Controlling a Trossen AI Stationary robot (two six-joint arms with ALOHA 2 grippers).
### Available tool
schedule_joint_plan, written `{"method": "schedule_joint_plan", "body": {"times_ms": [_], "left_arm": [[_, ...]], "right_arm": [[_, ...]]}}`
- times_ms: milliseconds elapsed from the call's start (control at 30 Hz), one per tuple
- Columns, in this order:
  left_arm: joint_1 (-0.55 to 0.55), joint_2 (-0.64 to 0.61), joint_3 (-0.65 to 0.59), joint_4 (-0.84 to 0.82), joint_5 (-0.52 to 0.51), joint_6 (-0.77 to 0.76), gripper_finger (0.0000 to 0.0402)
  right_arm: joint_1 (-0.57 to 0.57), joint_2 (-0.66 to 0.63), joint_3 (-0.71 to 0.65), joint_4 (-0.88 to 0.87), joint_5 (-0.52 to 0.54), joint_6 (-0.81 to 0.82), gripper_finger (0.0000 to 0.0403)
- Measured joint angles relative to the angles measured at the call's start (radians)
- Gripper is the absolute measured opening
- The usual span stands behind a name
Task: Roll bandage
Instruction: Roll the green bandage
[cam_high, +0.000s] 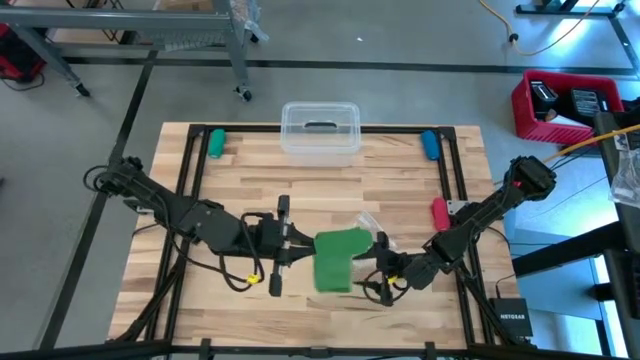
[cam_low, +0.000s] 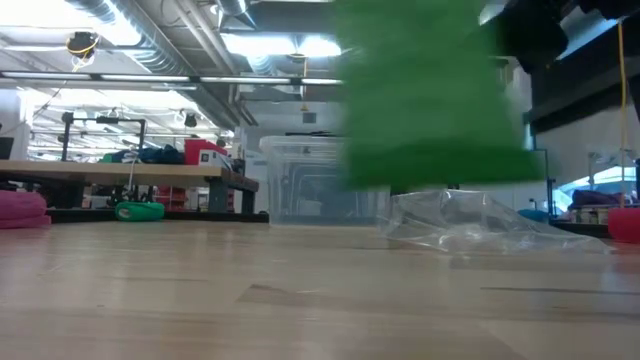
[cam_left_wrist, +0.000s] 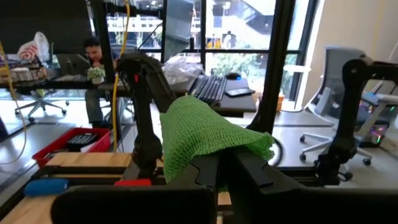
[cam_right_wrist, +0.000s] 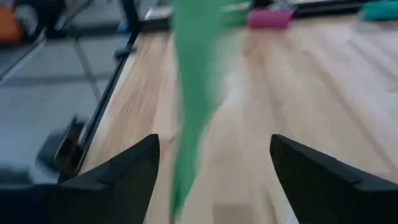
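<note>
Table (cam_high: 400, 190): your wooden top carries everything — both arms reach in over its near half.
Box (cam_high: 320, 131): clear, lidded, at the far edge, well apart from the arms.
Bandage (cam_high: 337, 260): you have it lifted off the table near the middle; it drapes over the left gripper's fingers and hangs down as a green sheet.
Left gripper (cam_high: 290, 245): your fingers are clamped together on the bandage's upper end.
Right gripper (cam_right_wrist: 214, 165): your fingers stand wide apart — the bandage hangs between them, untouched.
Bag (cam_low: 480, 222): clear plastic, on the table under the bandage.
</note>
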Motion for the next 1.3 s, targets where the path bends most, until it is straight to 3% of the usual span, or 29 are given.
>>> {"method": "schedule_joint_plan", "body": {"times_ms": [133,300,400,533,667,933,1133,1300], "left_arm": [[0.01,0.013,0.0,-0.018,-0.003,-0.005,0.0011],[0.007,0.014,0.0,-0.025,-0.002,-0.028,0.0011],[-0.003,0.018,0.0,-0.017,-0.002,-0.031,0.0011],[-0.005,0.051,0.0,-0.004,-0.002,-0.034,0.0011],[-0.005,0.084,-0.001,0.054,0.001,-0.028,0.0011],[-0.01,0.103,-0.001,0.107,0.004,-0.022,0.0011],[-0.011,0.108,-0.001,0.116,0.006,-0.028,0.0011],[-0.01,0.108,-0.001,0.117,0.006,-0.031,0.0011]], "right_arm": [[0.003,-0.026,0.0,-0.088,-0.082,-0.006,0.0297],[0.005,-0.175,0.0,-0.196,-0.149,0.007,0.0284],[0.034,-0.274,0.0,-0.238,-0.066,-0.005,0.0278],[0.065,-0.322,0.0,-0.087,0.141,-0.17,0.0276],[0.061,-0.301,0.0,0.156,0.148,-0.364,0.0276],[-0.021,-0.25,0.001,0.443,-0.015,-0.523,0.0276],[-0.084,-0.249,0.001,0.474,-0.143,-0.53,0.0273],[-0.135,-0.249,0.001,0.476,-0.181,-0.53,0.0227]]}}
